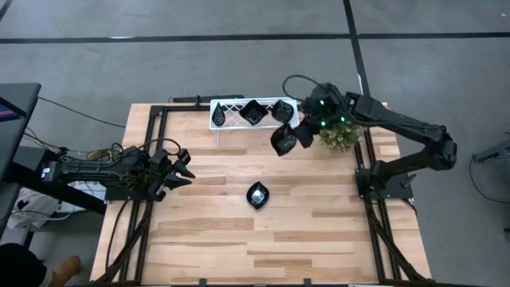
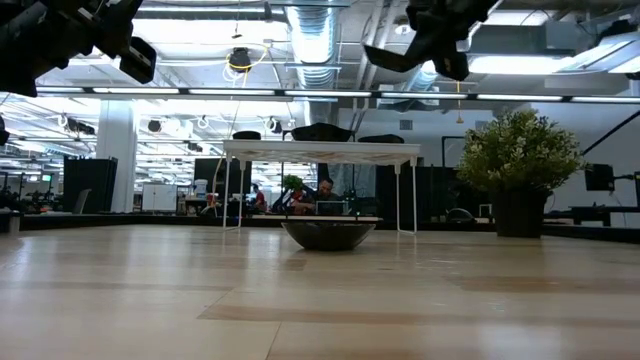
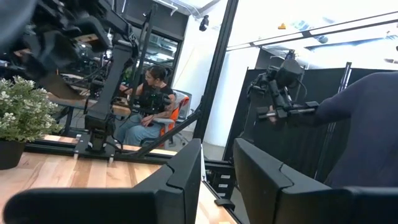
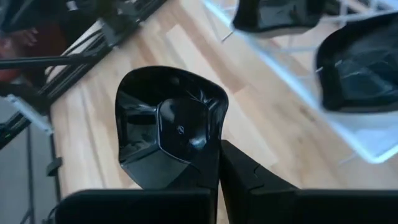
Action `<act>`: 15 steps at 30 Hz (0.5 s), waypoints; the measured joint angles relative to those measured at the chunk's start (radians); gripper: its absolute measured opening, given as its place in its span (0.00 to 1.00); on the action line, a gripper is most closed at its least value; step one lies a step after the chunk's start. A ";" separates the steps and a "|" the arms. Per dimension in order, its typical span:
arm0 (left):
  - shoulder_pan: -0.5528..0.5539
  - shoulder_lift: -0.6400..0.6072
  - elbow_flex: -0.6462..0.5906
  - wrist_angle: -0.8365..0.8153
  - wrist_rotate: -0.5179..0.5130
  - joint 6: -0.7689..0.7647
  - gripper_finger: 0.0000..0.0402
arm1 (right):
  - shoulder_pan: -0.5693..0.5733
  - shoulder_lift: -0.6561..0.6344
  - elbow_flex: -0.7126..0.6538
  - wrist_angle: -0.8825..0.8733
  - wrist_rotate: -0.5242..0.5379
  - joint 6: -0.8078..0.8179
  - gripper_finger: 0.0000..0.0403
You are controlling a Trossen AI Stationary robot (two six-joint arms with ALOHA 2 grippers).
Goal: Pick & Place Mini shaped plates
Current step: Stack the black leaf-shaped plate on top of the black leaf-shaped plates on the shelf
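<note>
Beside the rack [image 1: 239, 119], right hand [image 1: 293, 137] grips a black plate [image 4: 168, 127] by its rim.

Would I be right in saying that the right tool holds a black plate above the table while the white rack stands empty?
Not quite: the white rack is not empty; the high view shows black plates on it. The rest stands: the right tool holds a black plate above the table.

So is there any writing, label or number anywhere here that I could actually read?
None can be read. The black plate held in the right gripper is plain, as are the white rack and the wooden table. Nothing in the room behind shows legible text.
</note>
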 joint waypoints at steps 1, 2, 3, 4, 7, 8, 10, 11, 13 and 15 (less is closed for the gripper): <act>0.000 0.000 0.000 0.000 0.000 0.000 0.24 | -0.011 0.014 0.016 -0.009 0.000 -0.012 0.00; 0.000 0.000 0.000 0.000 0.000 0.000 0.24 | -0.023 0.029 0.033 -0.018 0.000 -0.019 0.00; 0.000 0.000 0.000 0.000 0.000 0.000 0.24 | -0.035 0.041 0.049 -0.029 0.000 -0.031 0.00; 0.000 0.000 0.000 0.000 0.000 0.000 0.24 | -0.048 0.053 0.063 -0.040 0.000 -0.043 0.00; 0.000 0.000 0.000 0.000 0.000 0.000 0.24 | -0.082 0.088 0.106 -0.054 0.000 -0.080 0.00; 0.000 0.000 0.000 0.000 0.000 0.000 0.24 | -0.094 0.101 0.119 -0.064 0.000 -0.090 0.00; 0.000 0.000 0.000 0.000 0.000 0.000 0.24 | -0.118 0.122 0.147 -0.075 0.000 -0.108 0.00; 0.000 0.000 0.000 0.000 0.000 0.001 0.24 | -0.130 0.132 0.159 -0.077 0.000 -0.117 0.00; 0.000 0.000 0.000 0.000 0.000 0.000 0.24 | -0.153 0.151 0.181 -0.077 0.000 -0.131 0.00; 0.000 0.000 0.000 0.000 0.000 0.000 0.24 | -0.177 0.170 0.201 -0.080 0.000 -0.144 0.00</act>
